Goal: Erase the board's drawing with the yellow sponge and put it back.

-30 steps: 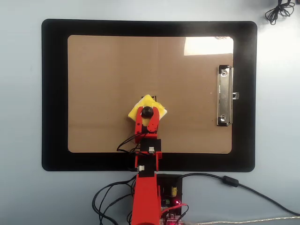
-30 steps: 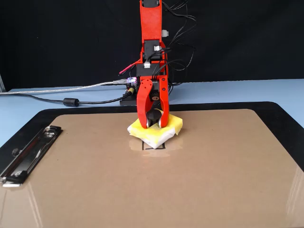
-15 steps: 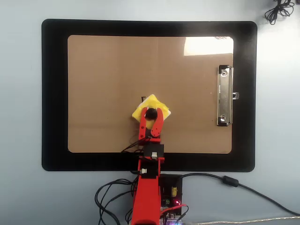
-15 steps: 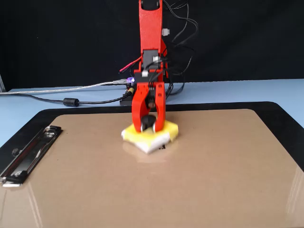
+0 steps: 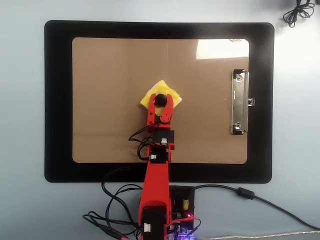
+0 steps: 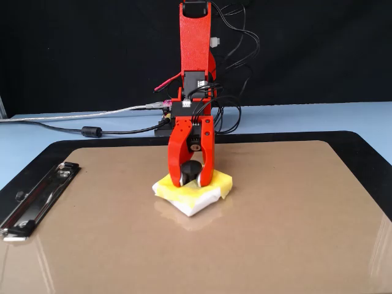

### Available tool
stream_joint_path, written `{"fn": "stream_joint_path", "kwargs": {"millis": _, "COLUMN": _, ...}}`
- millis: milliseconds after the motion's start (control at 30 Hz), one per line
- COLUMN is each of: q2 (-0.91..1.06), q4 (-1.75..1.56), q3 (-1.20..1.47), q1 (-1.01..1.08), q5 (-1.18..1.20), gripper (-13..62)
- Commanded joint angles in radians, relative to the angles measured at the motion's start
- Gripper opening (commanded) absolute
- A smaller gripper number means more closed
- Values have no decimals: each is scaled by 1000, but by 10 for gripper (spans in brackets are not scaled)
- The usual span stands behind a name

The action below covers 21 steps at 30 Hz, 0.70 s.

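The yellow sponge (image 5: 161, 91) (image 6: 196, 190) lies flat near the middle of the board (image 5: 110, 75) (image 6: 275, 233), turned like a diamond in the overhead view. My red gripper (image 5: 160, 99) (image 6: 191, 173) is shut on the sponge's round black knob (image 5: 159, 100) (image 6: 191, 169), pressing it onto the brown surface. The drawing is hidden; no black lines show around the sponge in either view. The board's silver clip (image 5: 240, 102) (image 6: 38, 199) sits at the right in the overhead view and at the left in the fixed view.
The board rests on a larger black mat (image 5: 57, 100) (image 6: 367, 153) on a pale blue table (image 5: 22, 125). The arm's base and cables (image 5: 180, 210) (image 6: 92, 130) lie beyond the mat's edge. A coiled black cable (image 5: 297, 12) sits at the overhead view's top right corner.
The gripper has pushed the sponge farther away from the arm's base across the board, over the spot where the small black square outline showed a second ago. That outline no longer shows.
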Motion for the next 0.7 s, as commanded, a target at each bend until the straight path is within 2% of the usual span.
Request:
{"fn": "stream_joint_path", "kwargs": {"millis": 0, "q2": 103, "q4": -25, "q3": 109, "q1": -49, "q5": -6, "gripper": -81}}
{"fn": "stream_joint_path", "kwargs": {"millis": 167, "q2": 426, "q4": -48, "q3": 417, "q1": -124, "q5": -9, "gripper": -81}}
{"fn": "stream_joint_path", "kwargs": {"millis": 267, "q2": 488, "q4": -43, "q3": 454, "q1": -127, "q5": -9, "gripper": -81}}
{"fn": "stream_joint_path", "kwargs": {"millis": 333, "q2": 428, "q4": -49, "q3": 423, "q1": -126, "q5": -8, "gripper": -81}}
{"fn": "stream_joint_path", "kwargs": {"millis": 533, "q2": 44, "q4": -75, "q3": 100, "q1": -114, "q5": -9, "gripper": -81}}
{"fn": "stream_joint_path", "kwargs": {"millis": 600, "q2": -6, "q4": -103, "q3": 54, "q1": -115, "q5": -9, "gripper": -81}}
{"fn": "stream_joint_path", "kwargs": {"millis": 667, "q2": 12, "q4": -135, "q3": 117, "q1": -115, "q5": -9, "gripper": -81}}
